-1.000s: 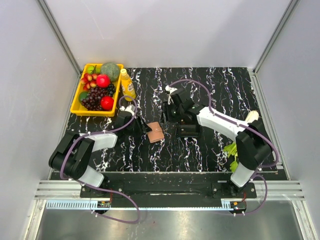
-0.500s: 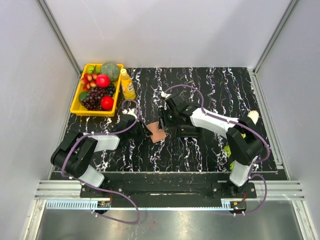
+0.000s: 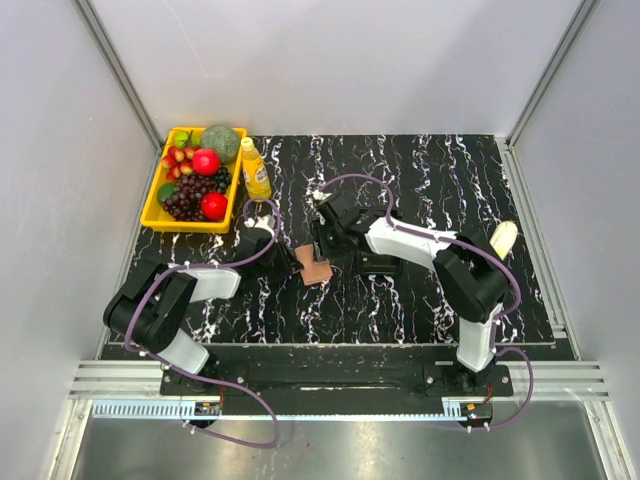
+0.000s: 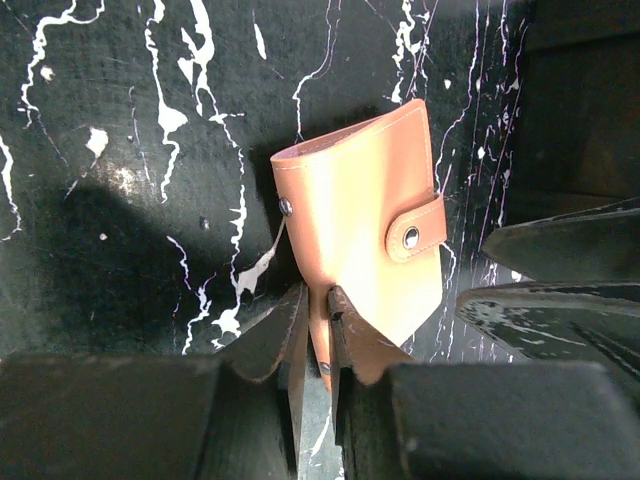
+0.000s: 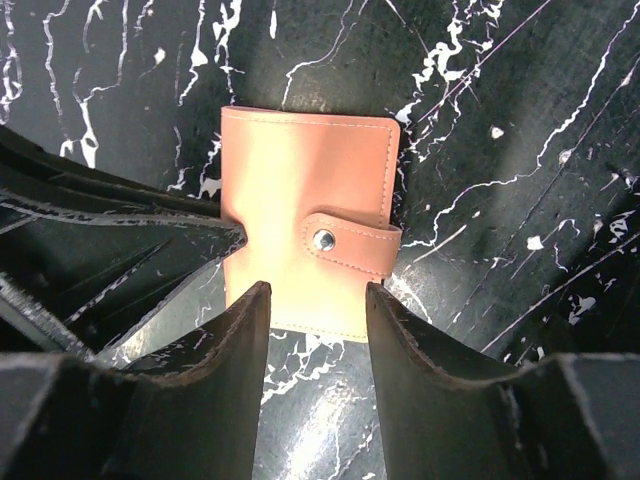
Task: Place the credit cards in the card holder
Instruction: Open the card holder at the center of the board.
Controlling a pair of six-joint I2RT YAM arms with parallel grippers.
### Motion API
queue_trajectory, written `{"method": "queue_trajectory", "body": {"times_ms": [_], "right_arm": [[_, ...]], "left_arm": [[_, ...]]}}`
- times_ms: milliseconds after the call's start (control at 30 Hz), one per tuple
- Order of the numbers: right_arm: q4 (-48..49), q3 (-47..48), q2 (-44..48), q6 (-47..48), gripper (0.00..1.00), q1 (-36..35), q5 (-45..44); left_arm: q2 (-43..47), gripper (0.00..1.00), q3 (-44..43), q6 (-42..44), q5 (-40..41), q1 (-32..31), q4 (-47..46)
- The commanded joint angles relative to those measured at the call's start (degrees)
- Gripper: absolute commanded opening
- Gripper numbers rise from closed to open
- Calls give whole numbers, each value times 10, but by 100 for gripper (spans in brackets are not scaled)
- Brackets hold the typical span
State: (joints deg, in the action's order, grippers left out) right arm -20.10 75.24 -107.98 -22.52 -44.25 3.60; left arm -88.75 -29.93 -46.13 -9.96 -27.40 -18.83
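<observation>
The card holder [image 3: 318, 271] is a tan-brown wallet with its snap tab fastened, left of the table's centre. It stands tilted in the left wrist view [image 4: 365, 225]. My left gripper [image 3: 299, 263] is shut on the wallet's near edge [image 4: 318, 318]. My right gripper [image 3: 319, 250] hovers open over the wallet, its fingers on either side of the wallet's lower edge [image 5: 316, 300]; the wallet [image 5: 300, 215] fills the middle of that view. No credit cards show in any view.
A black open box [image 3: 379, 264] lies just right of the wallet, partly under the right arm. A yellow tray [image 3: 156, 212] of fruit and a yellow bottle [image 3: 255, 169] stand at the back left. A pale leafy vegetable lies at the right.
My right gripper has moved left from just left of the black box to above the wallet. My left gripper has shifted slightly right and now grips the wallet's edge, which is tilted up.
</observation>
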Motion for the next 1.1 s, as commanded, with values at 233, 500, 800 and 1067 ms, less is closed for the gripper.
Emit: {"method": "queue_trajectory", "body": {"times_ms": [233,500,800,1067], "right_arm": [[1,34,-38,-34,48,-37,-125],[18,59,-42,-16,49,-51,-128],[-12,70,-76,-7,47,-56,-157],[-20,63,-65,5,46,-58,-168]], "left_arm": [[1,1,-35,3,26,-9,33],[-7,0,-39,1,28,-13,34],[-11,0,-42,-6,28,-13,34],[-4,0,-48,-5,35,-13,45]]}}
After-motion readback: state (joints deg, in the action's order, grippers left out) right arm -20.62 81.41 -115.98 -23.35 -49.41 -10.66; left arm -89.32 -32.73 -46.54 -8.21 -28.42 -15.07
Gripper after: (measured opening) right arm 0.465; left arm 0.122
